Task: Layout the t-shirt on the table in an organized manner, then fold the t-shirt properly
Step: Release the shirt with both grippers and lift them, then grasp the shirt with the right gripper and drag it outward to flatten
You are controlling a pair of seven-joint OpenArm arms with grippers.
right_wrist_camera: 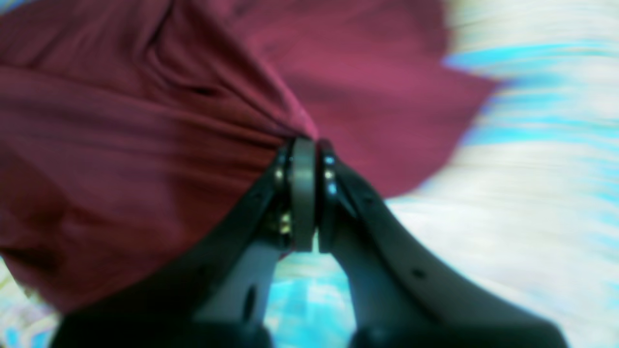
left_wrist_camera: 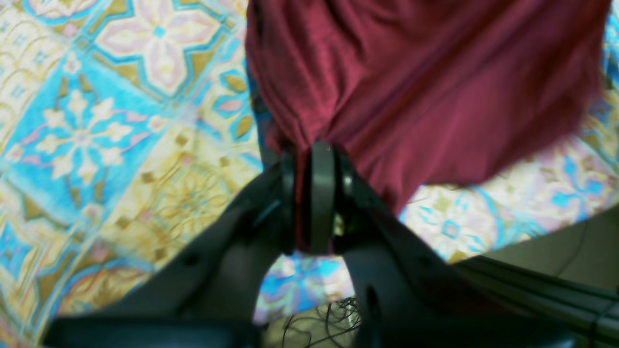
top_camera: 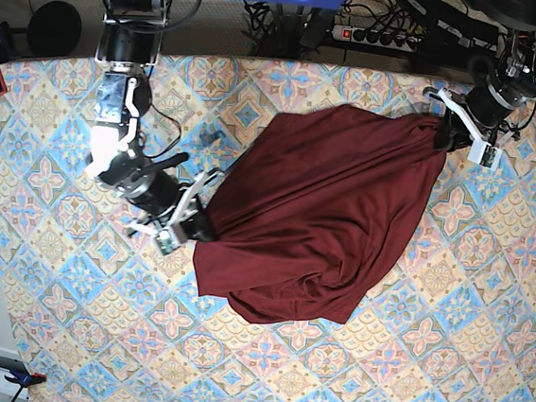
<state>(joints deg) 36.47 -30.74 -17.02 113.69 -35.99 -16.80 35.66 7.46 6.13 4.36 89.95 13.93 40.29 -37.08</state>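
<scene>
The t-shirt [top_camera: 310,205] lies on the counter [top_camera: 484,326], stretched between both arms, its taut ridge slanting across. Left fingers [left_wrist_camera: 312,198] and right fingers [right_wrist_camera: 309,193] each pinch its cloth; its loose bulk lies nearer the right.

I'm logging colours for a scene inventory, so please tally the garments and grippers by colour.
Dark maroon: 1, the t-shirt
Black: 2, the left gripper and the right gripper
Total: 3
</scene>
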